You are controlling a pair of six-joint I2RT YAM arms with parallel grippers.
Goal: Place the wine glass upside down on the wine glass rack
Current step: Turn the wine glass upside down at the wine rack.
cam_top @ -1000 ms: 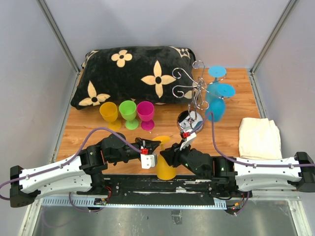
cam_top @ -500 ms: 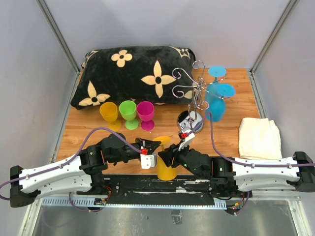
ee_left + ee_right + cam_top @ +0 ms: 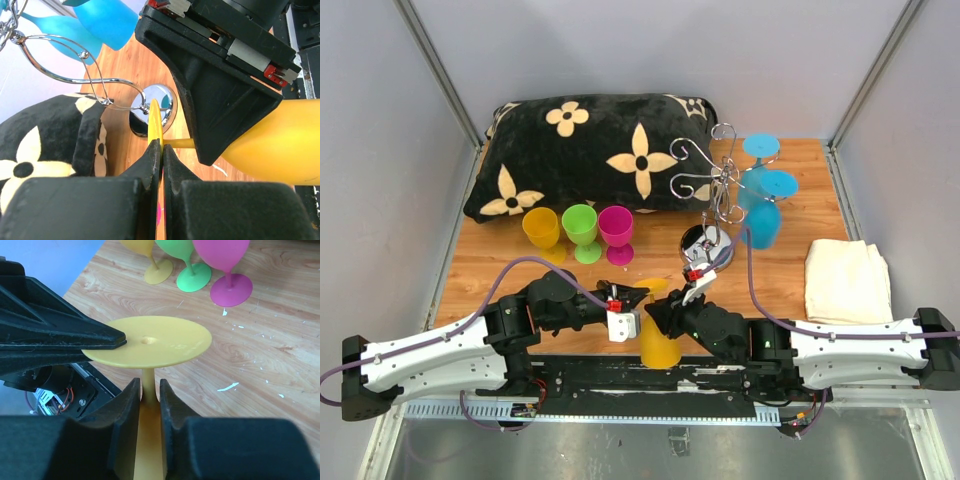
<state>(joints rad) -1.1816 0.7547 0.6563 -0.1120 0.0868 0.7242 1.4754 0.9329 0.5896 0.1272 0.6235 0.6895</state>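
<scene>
Handover near table edge: right gripper (image 3: pixel 149 387) has edged in, clamped on glass (image 3: pixel 150 342) stem; left gripper (image 3: pixel 161 146) pinches foot rim; rack (image 3: pixel 715 190) next.

My right arm (image 3: pixel 840 352) has slid a little to the left along the near edge of the counter (image 3: pixel 780 275). That carries my right gripper (image 3: pixel 656 312), clamped on the stem of the yellow wine glass (image 3: pixel 660 345), nearer to my left gripper (image 3: pixel 642 293). The glass's bowl has tipped slightly with it. My left gripper, pinching the foot's rim, has stayed at the same height.
</scene>
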